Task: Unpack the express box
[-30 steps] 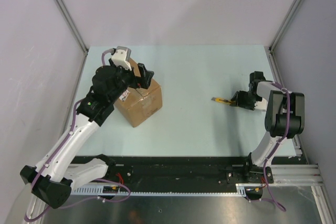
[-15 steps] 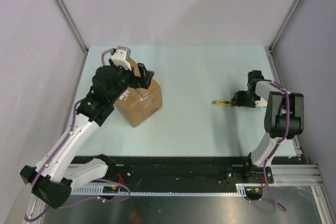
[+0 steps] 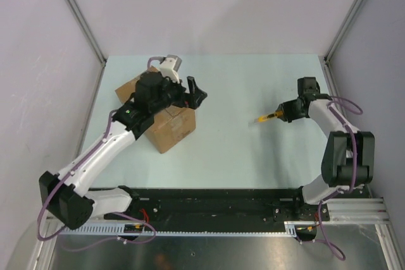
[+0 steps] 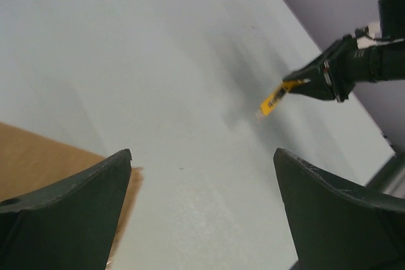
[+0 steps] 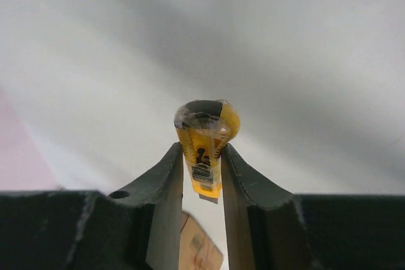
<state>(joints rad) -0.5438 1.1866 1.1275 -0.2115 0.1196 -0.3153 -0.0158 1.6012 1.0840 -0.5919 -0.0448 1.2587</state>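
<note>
The right gripper (image 5: 202, 156) pinches a yellow utility knife (image 5: 205, 134) by its body, the tip pointing away from the fingers. Well beyond that tip sits the express box (image 3: 174, 128) on the pale table (image 3: 253, 80). The left gripper (image 3: 197, 92) hangs spread wide above the box's far right corner.

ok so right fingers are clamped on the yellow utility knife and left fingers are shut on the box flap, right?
Not quite. The left fingers are wide open and grip nothing; the left wrist view shows it. The right fingers are clamped on the yellow utility knife.
</note>
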